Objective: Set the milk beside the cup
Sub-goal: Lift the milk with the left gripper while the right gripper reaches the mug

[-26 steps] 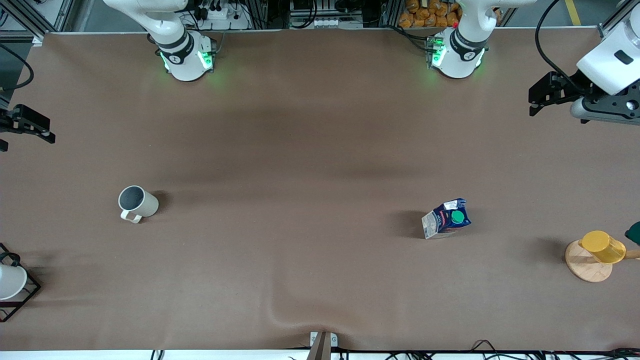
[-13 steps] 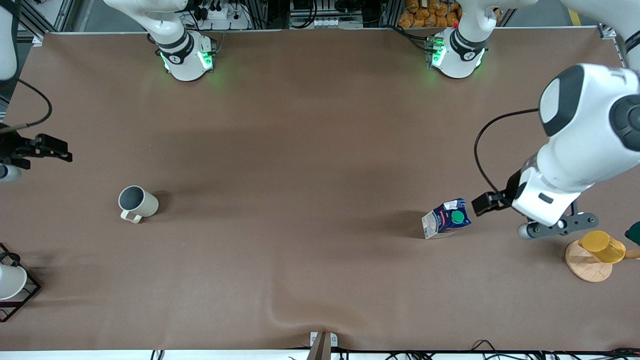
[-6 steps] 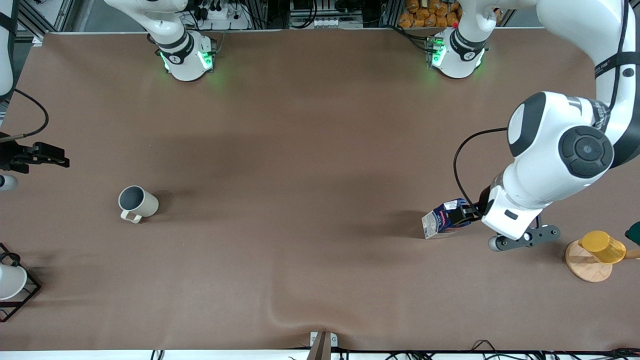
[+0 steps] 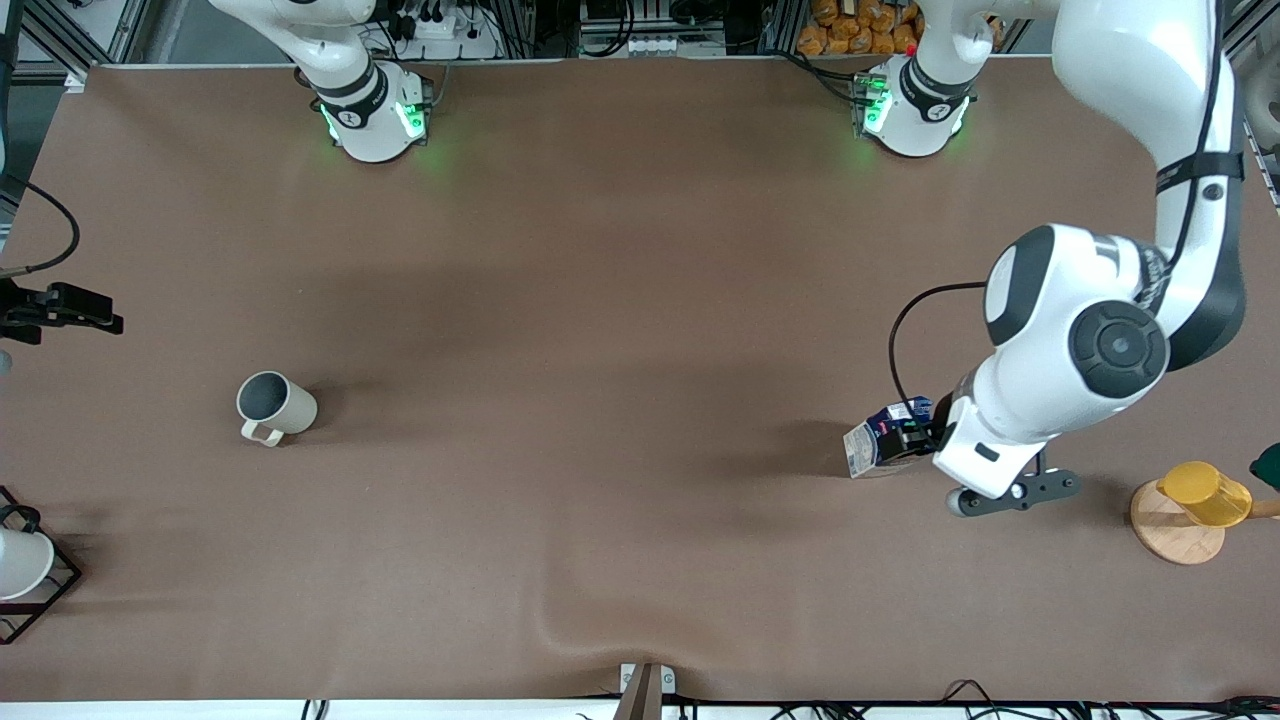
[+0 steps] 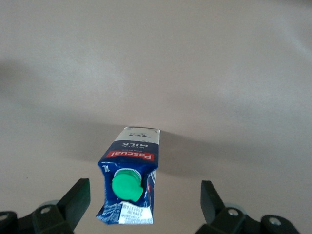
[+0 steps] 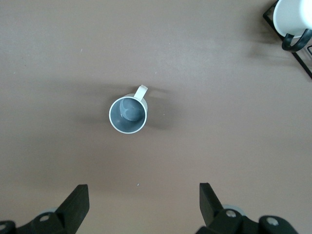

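The milk (image 4: pixel 866 447), a dark blue carton with a green cap, stands on the brown table toward the left arm's end. My left gripper (image 4: pixel 915 436) is down over it and open. In the left wrist view the milk (image 5: pixel 129 175) shows between the two spread fingers (image 5: pixel 78 200), untouched. The cup (image 4: pixel 272 405), a beige mug with a grey inside, stands toward the right arm's end. My right gripper (image 4: pixel 70 305) hangs open at that end of the table, and its wrist view looks down on the cup (image 6: pixel 127 114) ahead of the right gripper (image 6: pixel 141 202).
A yellow cup on a wooden stand (image 4: pixel 1195 505) sits at the left arm's end, close to the left arm. A white cup in a black wire rack (image 4: pixel 25 570) sits at the right arm's end, nearer the front camera than the mug. The tablecloth has a ridge (image 4: pixel 560 625) at the near edge.
The left arm has swung in from the table's end and come down over the milk, fingers still spread. The right gripper has shifted slightly at its end of the table.
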Controlling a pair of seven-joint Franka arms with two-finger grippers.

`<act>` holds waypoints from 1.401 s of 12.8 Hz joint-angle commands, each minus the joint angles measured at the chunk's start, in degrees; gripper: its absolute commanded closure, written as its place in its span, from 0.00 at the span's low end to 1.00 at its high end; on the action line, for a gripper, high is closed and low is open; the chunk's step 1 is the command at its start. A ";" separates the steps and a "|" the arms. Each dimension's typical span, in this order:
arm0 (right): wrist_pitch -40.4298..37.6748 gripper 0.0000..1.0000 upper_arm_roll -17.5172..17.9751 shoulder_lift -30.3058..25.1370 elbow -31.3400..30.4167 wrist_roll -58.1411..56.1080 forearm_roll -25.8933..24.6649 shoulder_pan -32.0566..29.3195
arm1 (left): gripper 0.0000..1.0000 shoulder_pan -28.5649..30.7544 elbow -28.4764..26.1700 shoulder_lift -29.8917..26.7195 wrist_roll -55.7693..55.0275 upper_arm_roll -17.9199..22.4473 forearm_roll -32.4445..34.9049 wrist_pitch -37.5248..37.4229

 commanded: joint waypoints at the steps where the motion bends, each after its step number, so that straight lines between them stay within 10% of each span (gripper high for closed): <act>1: -0.40 0.00 0.63 2.68 1.42 -0.23 0.62 -2.07 | 0.00 -0.80 0.62 1.18 1.86 0.48 2.15 -0.10; 11: 11.90 0.00 0.89 14.10 -4.20 0.03 1.15 1.43 | 0.00 -0.54 -3.34 3.64 5.74 0.31 3.31 -2.65; 18: 26.65 0.21 0.89 20.44 -10.25 -0.58 2.91 1.09 | 0.00 -0.36 -2.37 2.94 5.21 0.40 3.13 -3.89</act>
